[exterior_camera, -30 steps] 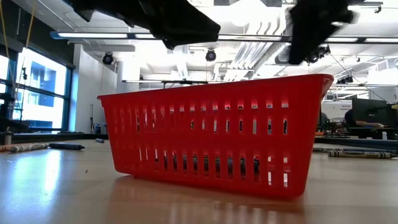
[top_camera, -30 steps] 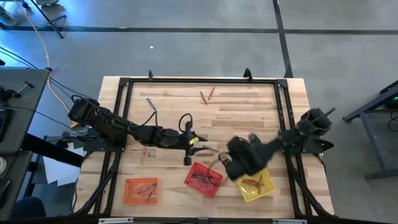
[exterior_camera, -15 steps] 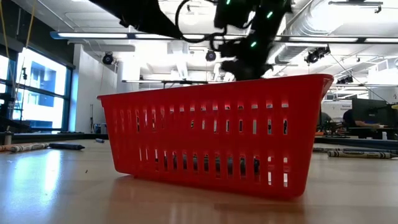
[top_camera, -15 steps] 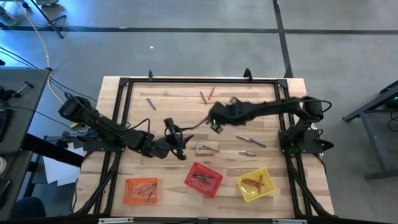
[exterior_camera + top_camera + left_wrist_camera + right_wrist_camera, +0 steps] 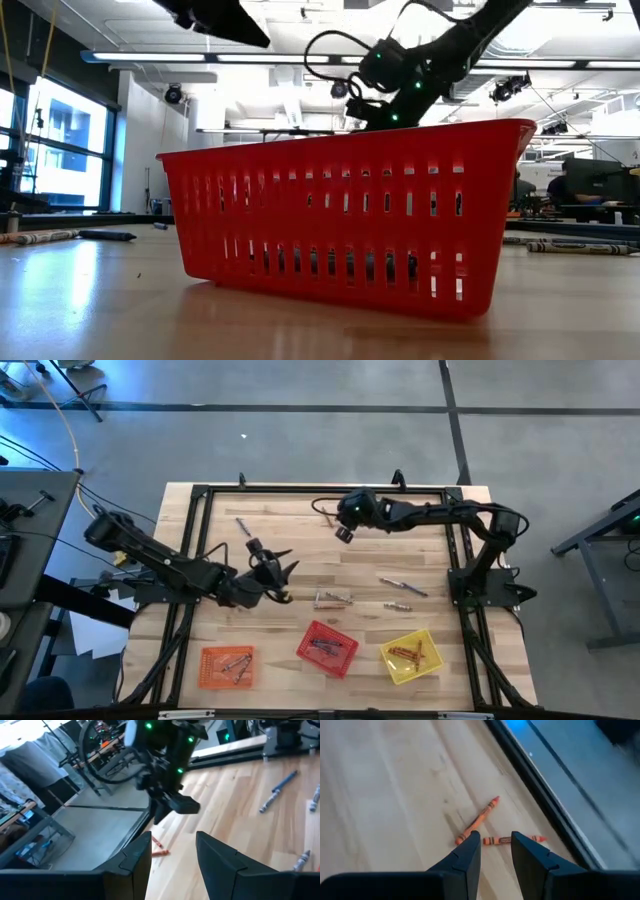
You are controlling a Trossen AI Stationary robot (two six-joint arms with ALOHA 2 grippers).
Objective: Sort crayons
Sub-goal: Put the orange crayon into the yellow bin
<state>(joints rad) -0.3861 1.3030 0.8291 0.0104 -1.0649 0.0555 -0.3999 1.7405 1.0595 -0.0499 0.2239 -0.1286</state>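
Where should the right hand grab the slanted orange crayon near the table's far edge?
Grip the slanted orange crayon at mid-length, coming straight down with the fingers across its thin shaft. It lies flat, and its lower end nearly meets the second crayon, so mid-shaft looks clearest.

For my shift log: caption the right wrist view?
Open right gripper poised above two orange crayons lying near the table's far edge.

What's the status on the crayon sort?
Right claw open over two orange crayons at far edge. Left claw open, empty, mid-table. Nothing blocking.
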